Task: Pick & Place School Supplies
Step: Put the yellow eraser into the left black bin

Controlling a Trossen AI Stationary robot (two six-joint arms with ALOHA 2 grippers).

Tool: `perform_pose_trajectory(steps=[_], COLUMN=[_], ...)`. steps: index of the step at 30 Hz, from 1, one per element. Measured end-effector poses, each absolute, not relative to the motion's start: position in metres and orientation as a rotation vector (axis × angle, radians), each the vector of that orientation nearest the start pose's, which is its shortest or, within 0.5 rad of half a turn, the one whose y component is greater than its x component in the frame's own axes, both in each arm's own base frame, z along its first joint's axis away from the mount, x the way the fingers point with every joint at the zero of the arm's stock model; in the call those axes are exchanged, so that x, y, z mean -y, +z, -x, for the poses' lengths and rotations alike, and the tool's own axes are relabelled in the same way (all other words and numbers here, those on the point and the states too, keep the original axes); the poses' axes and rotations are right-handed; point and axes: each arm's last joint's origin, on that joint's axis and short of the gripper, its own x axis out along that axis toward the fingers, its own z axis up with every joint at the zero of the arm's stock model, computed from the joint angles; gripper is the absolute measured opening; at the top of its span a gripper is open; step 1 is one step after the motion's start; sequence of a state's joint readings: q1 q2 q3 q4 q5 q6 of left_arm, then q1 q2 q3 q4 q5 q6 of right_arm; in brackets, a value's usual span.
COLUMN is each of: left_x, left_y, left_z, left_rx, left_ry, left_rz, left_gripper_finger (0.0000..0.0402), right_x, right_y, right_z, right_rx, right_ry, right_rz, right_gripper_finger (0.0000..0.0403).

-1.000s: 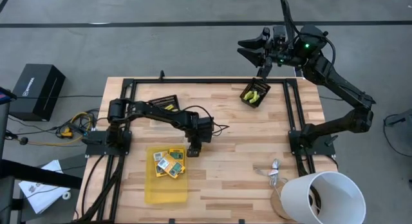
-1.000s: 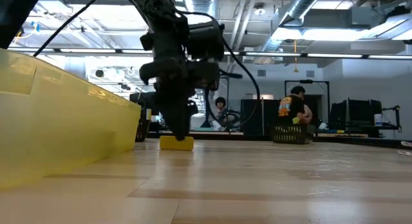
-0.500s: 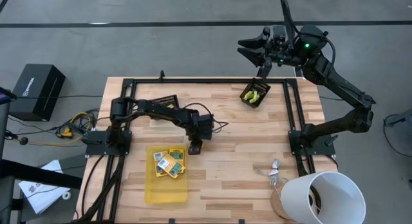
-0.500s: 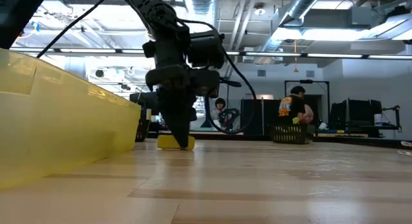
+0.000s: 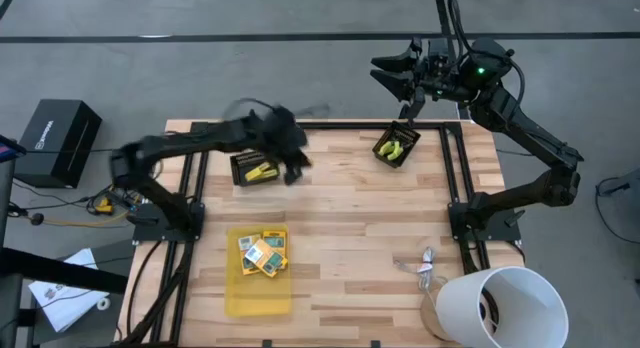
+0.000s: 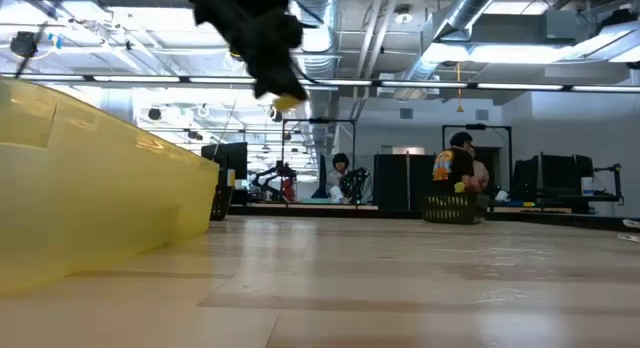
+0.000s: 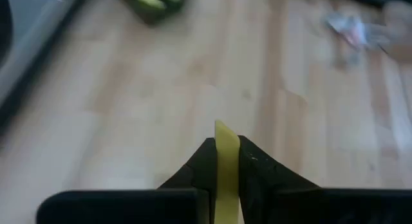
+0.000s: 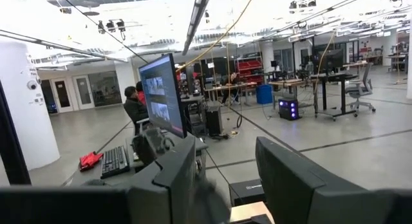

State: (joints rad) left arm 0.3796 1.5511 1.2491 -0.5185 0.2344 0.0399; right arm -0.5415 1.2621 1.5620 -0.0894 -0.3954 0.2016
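Note:
A short yellow stick [image 7: 226,141] is in my left gripper [image 5: 292,168], which is shut on it high above the table, beside a black tray [image 5: 240,166] that holds more yellow sticks [image 5: 262,172]. In the low view the stick's tip [image 6: 288,101] pokes out below the dark fingers. Printed boxes [image 5: 263,253] lie in the flat yellow tray [image 5: 255,293]. A second small black tray [image 5: 383,156] at the far right holds green-yellow items [image 5: 395,147]. My right gripper [image 5: 398,76] hangs open, raised beyond the table's far edge. My left gripper pinches the yellow stick between its two fingers [image 7: 254,169], one on each flat side. One end of the stick [image 7: 222,129] sticks out past the fingertips. The fingers slant downward, and the stick is lifted clear of the table.
A large white bucket [image 5: 505,306] stands at the near right corner, with silvery metal clips [image 5: 425,266] beside it. Black frame rails [image 5: 455,178] run along the table's left, right and far sides. Bare wood lies in the table's middle.
My left gripper has taken the yellow stick up off the table beside the yellow tray. It has risen quickly and swung toward the table's far edge, next to the black tray of sticks. The stick, which lay on the wood, now hangs clear.

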Motion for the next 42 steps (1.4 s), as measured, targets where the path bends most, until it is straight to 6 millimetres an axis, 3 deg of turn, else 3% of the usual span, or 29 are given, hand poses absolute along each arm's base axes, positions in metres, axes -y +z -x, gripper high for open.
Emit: perform_pose_trajectory(steps=[2, 6, 10, 14, 23, 29, 35, 42], left_x=[-0.128, -0.141, -0.139, -0.129, -0.114, -0.115, -0.119, -0.131], left_y=[0.295, 0.301, 0.298, 0.282, 0.214, 0.188, 0.171, 0.169], left_z=[-0.287, -0.234, -0.189, -0.159, -0.142, -0.134, -0.127, -0.122], left_rx=[-0.733, -0.675, -0.583, -0.493, -0.500, -0.502, -0.511, -0.468], left_ry=[0.192, 0.306, 0.392, 0.403, 0.390, 0.419, 0.462, 0.514], left_rz=[0.221, 0.263, 0.269, 0.293, 0.368, 0.382, 0.399, 0.410], left_gripper_finger=[0.0026, 0.0026, 0.0026, 0.0026, 0.0026, 0.0027, 0.0028, 0.0028], right_x=[0.119, 0.119, 0.120, 0.122, 0.124, 0.124, 0.123, 0.123], right_y=[0.505, 0.505, 0.504, 0.504, 0.503, 0.503, 0.503, 0.503], right_z=[-0.219, -0.219, -0.219, -0.219, -0.218, -0.218, -0.219, -0.219], right_rx=[0.202, 0.202, 0.204, 0.207, 0.211, 0.215, 0.219, 0.219], right_ry=[-0.126, -0.127, -0.150, -0.184, -0.236, -0.243, -0.236, -0.236], right_rz=[-0.106, -0.106, -0.109, -0.111, -0.153, -0.178, -0.191, -0.190], right_gripper_finger=[0.0154, 0.0154, 0.0154, 0.0154, 0.0154, 0.0154, 0.0154, 0.0154])
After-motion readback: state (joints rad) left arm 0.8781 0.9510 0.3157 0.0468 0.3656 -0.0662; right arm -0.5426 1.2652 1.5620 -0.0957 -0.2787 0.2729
